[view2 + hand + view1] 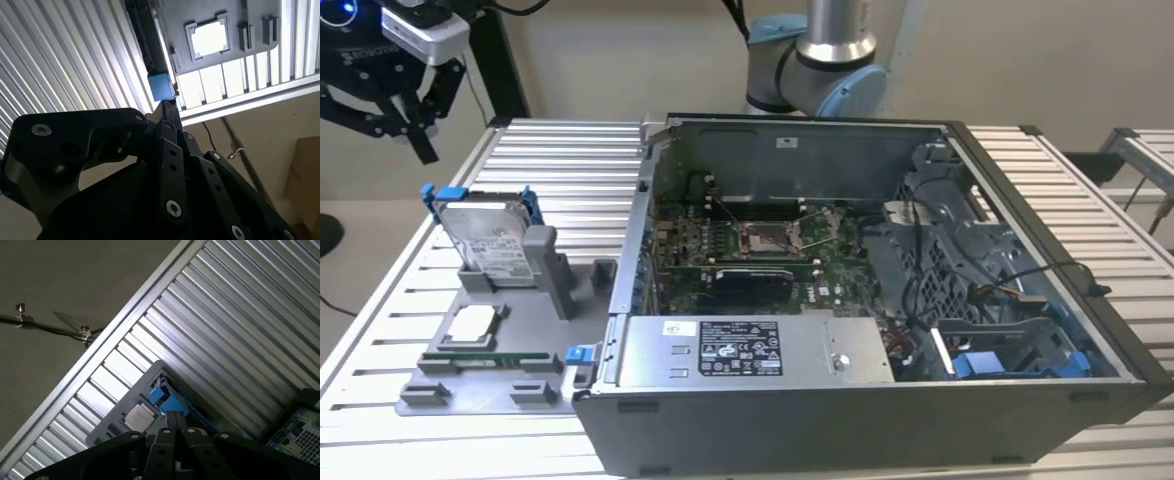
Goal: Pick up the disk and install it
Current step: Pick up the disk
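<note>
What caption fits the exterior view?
Black end effector hangs above upright blue-framed silver disk beside open grey computer case.

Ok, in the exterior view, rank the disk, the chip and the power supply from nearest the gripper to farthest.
1. disk: upright in the fixture, below the gripper.
2. chip: flat on the fixture, in front of the disk.
3. power supply: inside the case, toward the exterior view's front.
</note>
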`<state>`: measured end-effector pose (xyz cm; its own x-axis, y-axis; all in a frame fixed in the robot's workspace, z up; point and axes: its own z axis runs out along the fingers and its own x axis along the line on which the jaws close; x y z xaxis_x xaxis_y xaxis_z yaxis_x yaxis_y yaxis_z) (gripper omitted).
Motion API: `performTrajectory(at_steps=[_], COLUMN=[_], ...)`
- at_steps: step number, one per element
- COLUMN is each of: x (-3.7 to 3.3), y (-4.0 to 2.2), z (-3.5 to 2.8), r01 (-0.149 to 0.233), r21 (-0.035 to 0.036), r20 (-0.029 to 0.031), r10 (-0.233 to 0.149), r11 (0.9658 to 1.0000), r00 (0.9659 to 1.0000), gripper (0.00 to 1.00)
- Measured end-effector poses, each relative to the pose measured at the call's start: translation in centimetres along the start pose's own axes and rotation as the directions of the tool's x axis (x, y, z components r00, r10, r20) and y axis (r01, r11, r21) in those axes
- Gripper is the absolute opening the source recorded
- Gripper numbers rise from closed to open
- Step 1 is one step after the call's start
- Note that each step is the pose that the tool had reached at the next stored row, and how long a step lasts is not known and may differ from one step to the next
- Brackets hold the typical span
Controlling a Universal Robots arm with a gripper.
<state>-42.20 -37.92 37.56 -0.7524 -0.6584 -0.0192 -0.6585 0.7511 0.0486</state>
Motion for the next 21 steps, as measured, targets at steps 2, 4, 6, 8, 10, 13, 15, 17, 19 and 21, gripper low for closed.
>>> performTrajectory(at_steps=[2,4,6,8,10,13,15,17,19,21], x=[0.00,0.00,0.00,0.00,0.00,0.00,0.00,0.00,0.00,0.00], y=[0.00,0.00,0.00,0.00,0.00,0.00,0.00,0.00,0.00,0.00], z=[0.00,0.00,0.00,0.00,0.01,0.01,0.01,0.01,0.01,0.01], r01=[0.035,0.072,0.107,0.144,0.180,0.232,0.268,0.302,0.338,0.371], r21=[-0.0006,-0.0014,-0.0022,-0.0031,-0.0041,-0.0057,-0.0068,-0.0078,-0.0086,-0.0089], r20=[-0.0018,-0.0035,-0.0052,-0.0070,-0.0085,-0.0109,-0.0125,-0.0138,-0.0151,-0.0162], r10=[-0.035,-0.072,-0.107,-0.144,-0.180,-0.232,-0.268,-0.302,-0.338,-0.371], r11=[0.9994,0.9974,0.9942,0.9896,0.9836,0.9726,0.9633,0.9532,0.9412,0.9284], r00=[0.9994,0.9974,0.9942,0.9896,0.9836,0.9726,0.9633,0.9531,0.9411,0.9283], gripper=[0.00,0.00,0.00,0.00,0.00,0.00,0.00,0.00,0.00,0.00])
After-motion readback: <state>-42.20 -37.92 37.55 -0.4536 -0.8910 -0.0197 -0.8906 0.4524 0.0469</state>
